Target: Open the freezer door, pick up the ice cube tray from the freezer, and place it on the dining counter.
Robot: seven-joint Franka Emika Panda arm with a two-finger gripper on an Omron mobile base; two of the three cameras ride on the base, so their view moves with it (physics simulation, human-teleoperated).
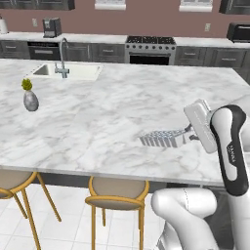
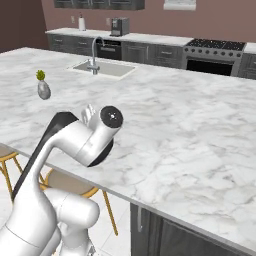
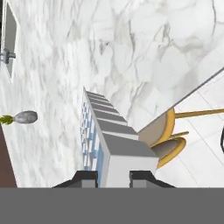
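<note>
Just ice cube tray (image 1: 161, 138) near dining counter (image 1: 112, 168) edge

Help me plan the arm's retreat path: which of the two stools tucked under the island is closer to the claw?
The stool with its whole round seat in frame, right of the other stool cut off by the left edge. It sits almost under the claw gripping the ice cube tray.

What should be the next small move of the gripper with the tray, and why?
Probably lower a little, then open. The gripper is shut on the ice cube tray, held level over the dining counter near the front rim.
</note>
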